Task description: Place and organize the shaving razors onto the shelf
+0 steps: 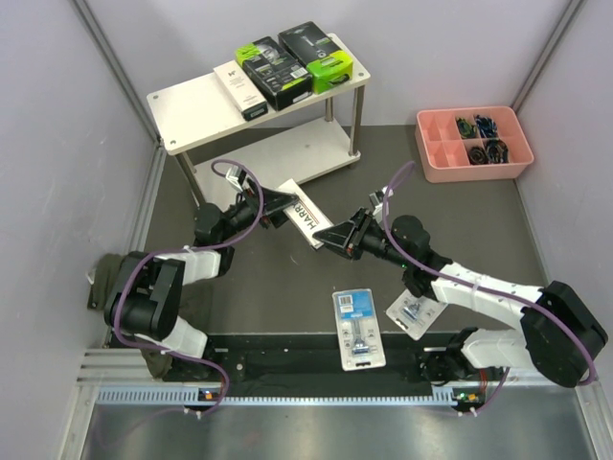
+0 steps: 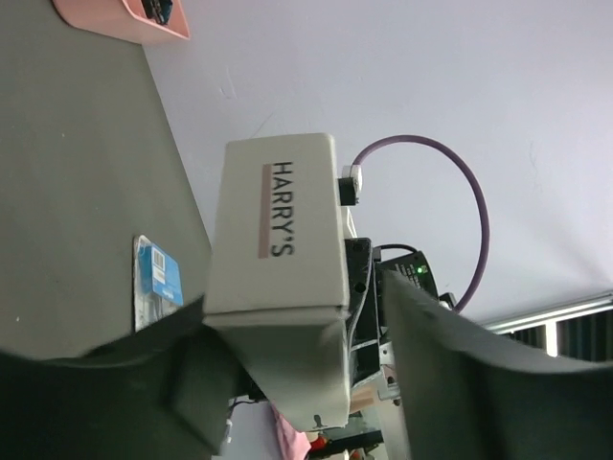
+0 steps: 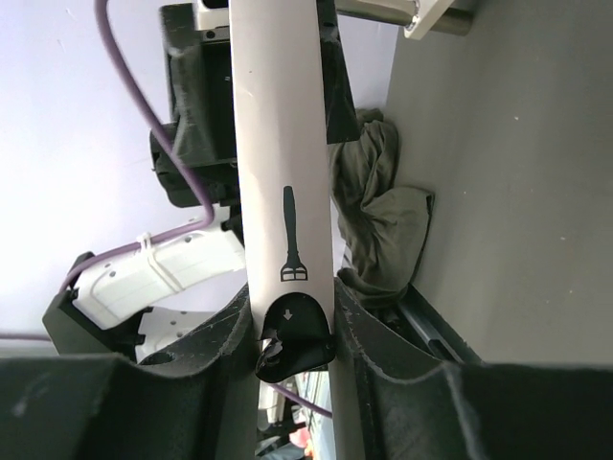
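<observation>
Pinching the near end of the white Harry's box (image 1: 305, 218) with my right fingers (image 3: 383, 383) while my left fingers (image 2: 460, 364) stand spread at its other end, I hold it above the bench (image 1: 287, 297), long axis spanning both arms, the shelf (image 1: 192, 110) just beyond.

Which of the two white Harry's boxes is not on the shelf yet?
The Harry's box in mid-air before the shelf, its end pinched by the right gripper; the other Harry's box lies on the shelf's top board.
</observation>
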### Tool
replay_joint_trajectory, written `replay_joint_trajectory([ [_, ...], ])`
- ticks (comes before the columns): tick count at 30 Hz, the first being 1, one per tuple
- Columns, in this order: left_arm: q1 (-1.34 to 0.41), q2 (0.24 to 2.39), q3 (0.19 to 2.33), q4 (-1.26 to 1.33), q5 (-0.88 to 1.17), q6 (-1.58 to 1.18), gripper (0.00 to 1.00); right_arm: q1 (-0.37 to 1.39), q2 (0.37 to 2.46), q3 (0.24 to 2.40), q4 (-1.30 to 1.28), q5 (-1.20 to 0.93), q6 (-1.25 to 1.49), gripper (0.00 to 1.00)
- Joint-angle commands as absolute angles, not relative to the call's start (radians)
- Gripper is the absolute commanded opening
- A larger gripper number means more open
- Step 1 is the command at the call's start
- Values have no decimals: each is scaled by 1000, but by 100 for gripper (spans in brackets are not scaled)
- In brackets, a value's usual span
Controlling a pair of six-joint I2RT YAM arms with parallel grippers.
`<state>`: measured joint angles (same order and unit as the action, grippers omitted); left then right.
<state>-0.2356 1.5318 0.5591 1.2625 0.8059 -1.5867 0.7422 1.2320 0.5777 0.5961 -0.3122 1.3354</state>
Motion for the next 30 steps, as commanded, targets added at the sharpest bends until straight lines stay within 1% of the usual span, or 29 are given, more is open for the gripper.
replay_joint_trajectory([
  [1,-239,1519,560,1361,825,-1562,74,749,1207,626,629,-296,1312,13],
  [3,-239,1508,561,1319,828,-1536,88,750,1203,632,618,-295,1309,12],
  [5,-239,1483,568,1238,830,-1488,97,750,1198,632,614,-287,1307,12],
  [6,-239,1459,574,1200,828,-1468,99,750,1195,634,597,-282,1305,12],
  [8,-239,1428,583,1116,827,-1386,99,749,1178,634,578,-270,1299,12],
  [9,-239,1395,600,983,825,-1347,99,749,1172,637,568,-267,1293,12],
  [10,-239,1373,610,910,812,-1304,99,750,1160,638,545,-262,1290,12],
  [11,-239,1353,626,805,796,-1202,99,750,1152,638,534,-253,1287,12],
  [12,-239,1309,662,606,781,-1143,99,749,1146,638,526,-250,1285,12],
  [14,-239,1269,708,369,689,-977,99,749,1123,641,489,-241,1278,12],
  [15,-239,1237,756,269,649,-927,99,747,1115,644,476,-238,1273,11],
  [16,-239,1224,773,115,623,-887,99,747,1109,646,465,-236,1266,12],
  [17,-239,1207,788,48,554,-829,99,747,1095,652,434,-232,1261,12],
  [19,-239,1164,831,-137,484,-784,99,747,1085,657,414,-232,1247,12],
  [23,-238,1079,848,-314,310,-726,99,746,1065,672,371,-227,1227,12],
  [24,-238,1042,847,-342,232,-726,99,744,1060,675,362,-229,1226,12],
  [30,-238,910,839,-538,-42,-749,99,744,1060,712,321,-241,1195,12],
])
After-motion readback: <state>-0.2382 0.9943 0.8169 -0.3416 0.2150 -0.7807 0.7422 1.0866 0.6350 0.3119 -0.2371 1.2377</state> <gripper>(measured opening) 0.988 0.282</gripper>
